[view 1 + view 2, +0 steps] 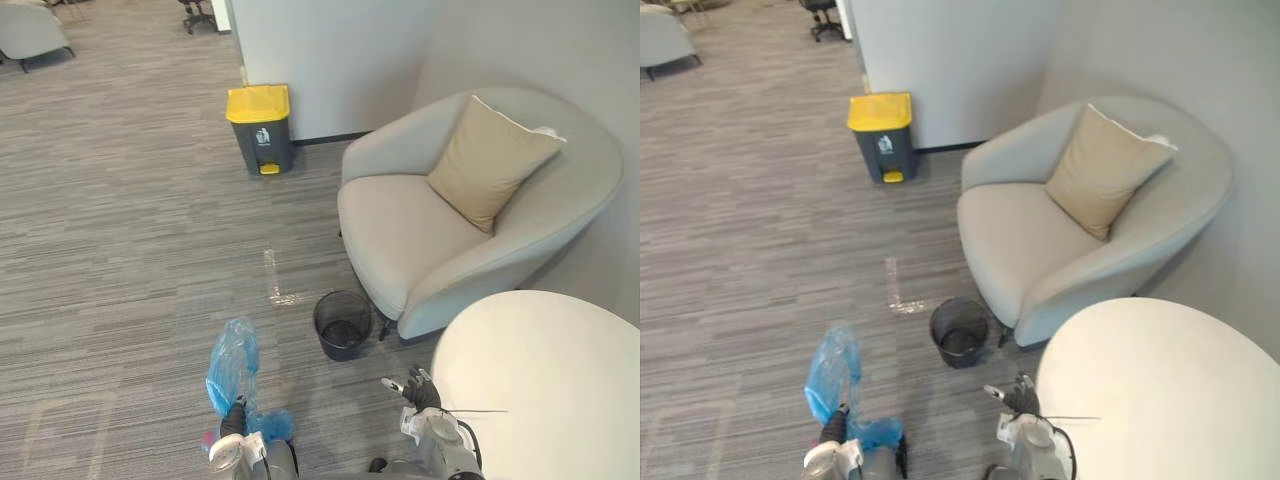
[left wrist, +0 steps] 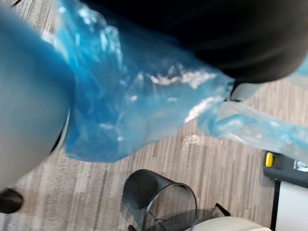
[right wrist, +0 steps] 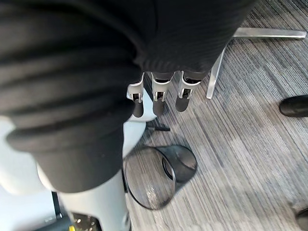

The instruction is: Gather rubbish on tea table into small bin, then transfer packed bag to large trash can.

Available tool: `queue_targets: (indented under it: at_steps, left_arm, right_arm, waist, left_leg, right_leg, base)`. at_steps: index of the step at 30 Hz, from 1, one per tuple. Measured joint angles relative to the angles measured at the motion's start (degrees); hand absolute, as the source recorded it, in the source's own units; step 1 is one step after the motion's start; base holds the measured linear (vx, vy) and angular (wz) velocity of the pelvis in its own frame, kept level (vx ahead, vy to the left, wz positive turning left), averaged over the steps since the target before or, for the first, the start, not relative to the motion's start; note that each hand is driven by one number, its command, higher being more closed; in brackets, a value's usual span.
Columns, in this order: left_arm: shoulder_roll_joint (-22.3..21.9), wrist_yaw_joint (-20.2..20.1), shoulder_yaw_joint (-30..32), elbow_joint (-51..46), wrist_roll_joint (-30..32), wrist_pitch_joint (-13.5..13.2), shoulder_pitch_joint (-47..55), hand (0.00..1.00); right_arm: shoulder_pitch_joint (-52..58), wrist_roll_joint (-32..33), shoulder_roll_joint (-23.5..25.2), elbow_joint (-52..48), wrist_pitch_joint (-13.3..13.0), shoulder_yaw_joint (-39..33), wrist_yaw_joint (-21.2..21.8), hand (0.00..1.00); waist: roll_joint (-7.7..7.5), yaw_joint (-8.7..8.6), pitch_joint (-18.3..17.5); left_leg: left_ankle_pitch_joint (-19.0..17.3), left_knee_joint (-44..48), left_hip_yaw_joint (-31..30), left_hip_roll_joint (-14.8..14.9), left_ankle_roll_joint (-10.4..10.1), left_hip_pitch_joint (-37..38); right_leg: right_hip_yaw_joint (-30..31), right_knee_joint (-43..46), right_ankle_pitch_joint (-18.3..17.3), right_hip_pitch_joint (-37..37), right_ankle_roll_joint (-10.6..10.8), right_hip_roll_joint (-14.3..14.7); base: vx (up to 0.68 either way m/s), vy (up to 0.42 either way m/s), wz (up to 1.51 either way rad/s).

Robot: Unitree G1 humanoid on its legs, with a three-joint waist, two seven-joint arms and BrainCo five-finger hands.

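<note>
A crumpled blue plastic bag point(image 1: 232, 362) stands up from my left hand point(image 1: 234, 420) at the lower edge of the head views, and the hand is shut on its lower part. In the left wrist view the bag point(image 2: 134, 106) spreads across the front and hides the fingers. The small black mesh bin point(image 1: 342, 323) stands unlined on the carpet by the armchair's foot, just right of the bag. The large grey trash can with a yellow lid point(image 1: 260, 128) stands far ahead against the wall. My right hand point(image 1: 418, 390) hangs by the table edge, fingers point(image 3: 159, 98) relaxed and holding nothing.
A round white tea table point(image 1: 545, 380) fills the lower right. A light grey armchair point(image 1: 420, 240) with a tan cushion point(image 1: 490, 160) sits behind it, close to the small bin. Open carpet runs from the bag to the large can, and a strip of clear tape point(image 1: 275, 280) lies on it.
</note>
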Motion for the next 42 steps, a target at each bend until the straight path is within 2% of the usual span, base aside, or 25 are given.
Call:
queue_targets:
  at_steps: [1, 3, 9, 13, 14, 15, 16, 17, 18, 19, 20, 22, 25, 27, 28, 29, 30, 32, 33, 35, 36, 38, 40, 41, 42]
  left_arm:
    - [0.4, 0.0, 0.0, 0.0, 0.2, 0.0, 0.0, 1.0]
    - [1.1, 0.1, -0.1, 0.4, 0.5, 0.0, 0.2, 1.0]
    - [3.3, 0.1, -2.3, 4.7, 1.5, 0.0, -0.3, 1.0]
    - [5.8, 0.1, -2.1, 6.2, 1.6, 0.0, -0.4, 1.0]
    - [6.6, 0.1, -2.2, 6.6, 1.6, 0.0, -0.4, 1.0]
    - [6.9, 0.1, -2.3, 7.2, 1.7, 0.0, -0.5, 1.0]
    - [6.9, 0.1, -2.2, 7.5, 1.7, 0.1, -0.6, 1.0]
    - [6.9, 0.1, -2.3, 7.8, 1.7, 0.3, -0.4, 1.0]
    - [6.8, 0.1, -2.2, 7.8, 1.7, 0.3, -0.5, 1.0]
    - [6.8, 0.1, -2.1, 7.7, 1.7, 0.3, -0.2, 1.0]
    - [6.7, 0.2, -1.4, 7.6, 1.5, 0.5, -0.2, 1.0]
    - [6.7, 0.1, -1.2, 7.5, 1.5, 0.5, -0.2, 1.0]
    - [6.0, 0.1, -1.0, 7.5, 1.5, 0.6, -0.8, 1.0]
    - [5.3, 0.1, -0.8, 7.1, 1.5, 0.6, -1.6, 1.0]
    - [4.3, 0.0, -0.1, 6.9, 2.0, 0.5, -1.8, 1.0]
    - [3.7, 0.0, 0.0, 6.8, 2.1, 0.5, -1.8, 1.0]
    - [2.2, 0.0, 0.5, 7.2, 2.1, 0.9, -2.7, 1.0]
    - [0.3, -0.1, 0.8, 6.5, 2.1, 0.9, -3.1, 1.0]
    - [0.1, -0.1, 1.3, 5.9, 2.1, 0.9, -3.2, 1.0]
    - [0.6, 0.0, 1.4, 5.6, 2.1, 0.9, -3.0, 1.0]
    - [0.5, 0.0, 1.7, 4.8, 2.1, 0.9, -3.1, 1.0]
    - [0.0, -0.1, 1.6, 3.9, 2.1, 0.9, -3.2, 1.0]
    - [0.0, 0.0, 1.5, 3.2, 2.1, 0.7, -3.2, 1.0]
    - [-0.3, -0.1, 1.2, 3.4, 2.0, 0.6, -2.8, 1.0]
    - [0.8, 0.2, 1.8, 3.4, 2.1, 0.2, -4.1, 1.0]
  right_arm:
    - [-0.1, -0.1, 0.7, 1.1, 0.1, -1.2, -0.1, 0.0]
    - [0.9, -0.1, 1.4, 3.2, 0.1, -1.7, 0.0, 0.0]
    - [0.5, -2.0, 1.2, 8.5, 0.3, -3.8, -0.4, 0.0]
    - [-0.6, -2.4, 1.3, 10.7, 0.6, -4.6, -0.4, 0.0]
    - [-0.6, -2.6, 1.3, 10.7, 0.6, -5.0, -0.4, 0.0]
    - [-0.8, -2.6, 0.9, 10.7, 0.6, -5.3, -0.4, 0.0]
    - [-0.9, -2.7, 0.5, 10.7, 0.6, -5.5, -0.4, 0.0]
    - [-0.5, -3.3, 0.3, 10.3, 0.6, -5.5, -0.5, 0.0]
    - [0.2, -3.8, 0.6, 10.2, 0.6, -5.5, -0.5, 0.0]
    - [0.5, -3.8, 0.8, 10.2, 0.7, -5.5, -0.5, 0.0]
    - [0.6, -3.8, 1.4, 10.0, 0.7, -5.4, -0.3, 0.0]
    - [0.3, -3.8, 2.0, 9.9, 0.6, -5.1, -0.1, 0.0]
    - [0.4, -3.6, 2.0, 9.8, 0.5, -6.4, -0.2, 0.0]
    - [0.3, -3.6, 2.0, 9.7, 0.3, -7.9, -0.3, 0.0]
    - [0.5, -3.6, 2.0, 9.7, 0.0, -8.5, -0.4, 0.0]
    - [1.2, -3.6, 2.0, 9.5, 0.0, -8.5, -0.5, 0.0]
    - [1.4, -3.5, 1.3, 9.5, 0.0, -8.3, -0.5, 0.0]
    - [0.9, -3.5, 0.6, 8.1, 0.0, -7.9, -0.5, 0.0]
    - [-0.1, -3.0, 0.8, 8.2, 0.2, -7.8, -0.6, 0.0]
    - [-1.0, -1.5, 1.4, 8.3, 0.6, -7.6, -0.7, 0.0]
    - [-1.6, -1.3, 2.1, 8.3, 0.6, -7.9, -0.8, 0.0]
    - [-2.3, -1.3, 2.2, 8.3, 0.7, -8.8, -1.3, 0.0]
    - [-3.0, -1.3, 2.5, 8.1, 0.6, -10.0, -1.9, 0.0]
    - [-2.4, -1.3, 2.4, 8.0, 0.6, -10.1, -2.2, 0.0]
    - [-2.3, -1.4, 2.2, 8.9, 1.3, -9.4, -2.1, 0.0]
  waist:
    - [-1.41, -0.01, -0.2]
    - [-3.11, -0.07, -1.3]
    - [-3.03, -0.36, -1.8]
    - [-4.52, -0.19, -0.8]
    - [-5.19, -0.14, -0.6]
    - [-5.51, -0.19, -0.4]
    - [-5.29, -0.58, 0.3]
    - [-4.54, -1.11, 0.6]
    - [-3.55, -1.62, 1.0]
    - [-3.77, -1.99, 1.2]
    - [-4.19, -1.7, 1.0]
    - [-4.37, -1.29, 1.0]
    - [-3.71, -1.5, 1.3]
    - [-3.51, -2.62, 1.2]
    - [-3.4, -3.54, 0.9]
    - [-3.77, -3.85, -0.1]
    - [-1.98, -3.9, -0.8]
    - [0.21, -3.04, -0.2]
    - [0.81, -2.3, 0.3]
    - [0.2, -1.83, 1.0]
    - [-0.68, -1.5, 1.5]
    - [-0.84, -1.14, 1.7]
    - [-0.53, -0.65, 1.5]
    - [0.95, 0.06, 1.2]
    - [-1.37, -0.12, 1.0]
  left_leg:
    - [0.8, -3.3, -0.3, -2.4, 0.6, 0.5]
    - [4.8, -13.5, -1.6, -7.5, 1.0, 4.0]
    - [9.5, -25.7, -4.4, -12.2, 1.8, 9.6]
    - [8.4, -24.5, -4.5, -14.5, 3.7, 9.7]
    - [7.3, -23.2, -4.6, -15.5, 4.6, 9.6]
    - [6.0, -22.0, -5.4, -16.4, 5.4, 9.6]
    - [5.1, -20.8, -6.5, -16.3, 5.9, 9.7]
    - [3.5, -18.6, -8.3, -15.7, 6.3, 9.5]
    - [1.9, -16.5, -10.3, -15.0, 6.6, 10.2]
    - [0.4, -15.1, -11.4, -14.5, 7.1, 10.3]
    - [-1.0, -13.7, -12.6, -14.0, 7.1, 10.4]
    - [-3.1, -13.2, -14.1, -13.6, 7.5, 12.2]
    - [-6.3, -13.0, -16.0, -13.5, 7.9, 15.5]
    - [-8.5, -13.0, -18.9, -13.7, 7.0, 17.4]
    - [-10.2, -11.8, -21.3, -13.7, 6.5, 18.7]
    - [-12.1, -8.6, -22.1, -14.0, 4.7, 18.9]
    - [-13.5, 5.5, -20.8, -12.4, 1.5, 12.9]
    - [-9.1, 23.4, -16.3, -9.2, -4.6, 5.2]
    - [-9.4, 29.4, -12.5, -6.7, -3.5, 2.8]
    - [-11.2, 30.6, -8.8, -4.8, -0.9, 1.4]
    - [-12.4, 28.3, -7.1, -4.4, -0.1, -0.1]
    - [-12.7, 20.6, -5.6, -4.3, 0.8, -3.4]
    - [-5.2, 4.4, -6.8, -4.7, 1.8, -6.3]
    - [6.6, -2.5, -8.8, -4.0, 1.2, -6.2]
    - [4.9, -0.4, -7.7, -5.8, 2.0, -5.9]
  right_leg:
    - [-0.4, -0.7, 0.3, 0.0, 1.1, -1.1]
    - [-0.6, -4.5, 1.2, 1.4, 1.9, -3.4]
    - [-0.1, -9.7, 1.6, 5.4, 2.1, -3.7]
    - [-0.1, -8.6, 0.7, 6.0, 2.6, -5.8]
    - [-0.3, -7.3, -0.4, 6.1, 2.2, -7.0]
    - [0.0, -4.3, -1.3, 6.4, 0.8, -8.3]
    - [1.1, 1.2, -0.4, 5.1, 0.2, -8.8]
    - [3.2, 9.7, 2.1, 2.0, -3.5, -8.7]
    - [6.3, 17.3, 4.7, -1.6, -4.8, -7.6]
    - [8.3, 20.4, 3.6, -3.2, -3.5, -6.3]
    - [9.5, 22.6, 0.5, -4.8, -2.0, -4.1]
    - [9.3, 22.7, -3.3, -7.6, -0.5, -0.4]
    - [8.2, 16.5, -3.9, -11.3, 0.3, 4.8]
    - [8.0, 11.1, -3.1, -11.4, -1.0, 7.5]
    - [6.8, 8.5, -1.6, -10.6, -3.2, 8.0]
    - [6.0, 5.0, 1.5, -9.3, -4.1, 8.0]
    - [4.0, 4.6, 0.4, -7.6, -4.9, 8.7]
    - [4.2, 0.4, -0.1, -2.8, -5.8, 10.2]
    - [6.1, -2.4, -0.4, 1.1, -6.2, 11.1]
    - [8.7, -5.9, -0.8, 7.8, -6.8, 10.8]
    - [10.0, -6.4, -1.0, 10.2, -7.2, 10.1]
    - [10.7, -5.9, -1.1, 12.3, -7.3, 8.5]
    - [12.4, -2.6, -2.6, 13.0, -4.7, 6.9]
    - [14.1, -1.0, -5.0, 13.5, -1.1, 7.3]
    - [15.8, -0.6, -5.7, 13.9, -0.5, 4.9]
  base:
    - [-0.01, 0.153, 0.57]
    - [-0.04, 0.163, 0.68]
    - [0.01, 0.1, 0.42]
    - [0.1, 0.08, 0.11]
    - [0.16, 0.095, 0.14]
    - [0.22, 0.105, 0.16]
    - [0.16, 0.074, 0.39]
    - [0.26, 0.112, 0.73]
    - [0.24, 0.088, 0.85]
    - [0.34, 0.07, 0.69]
    - [0.26, 0.007, 0.43]
    - [0.32, -0.005, 0.32]
    - [0.4, -0.025, 0.33]
    - [0.45, -0.077, 0.87]
    - [0.53, -0.11, 1.2]
    - [0.71, -0.123, 1.32]
    - [0.61, -0.087, 0.9]
    - [0.7, -0.066, 0.27]
    - [0.64, -0.036, -0.27]
    - [0.57, 0.001, -0.33]
    - [0.52, 0.036, -0.26]
    - [0.47, 0.111, -0.28]
    - [0.46, 0.182, -0.56]
    - [0.45, 0.222, -0.5]
    - [0.54, 0.27, -0.42]
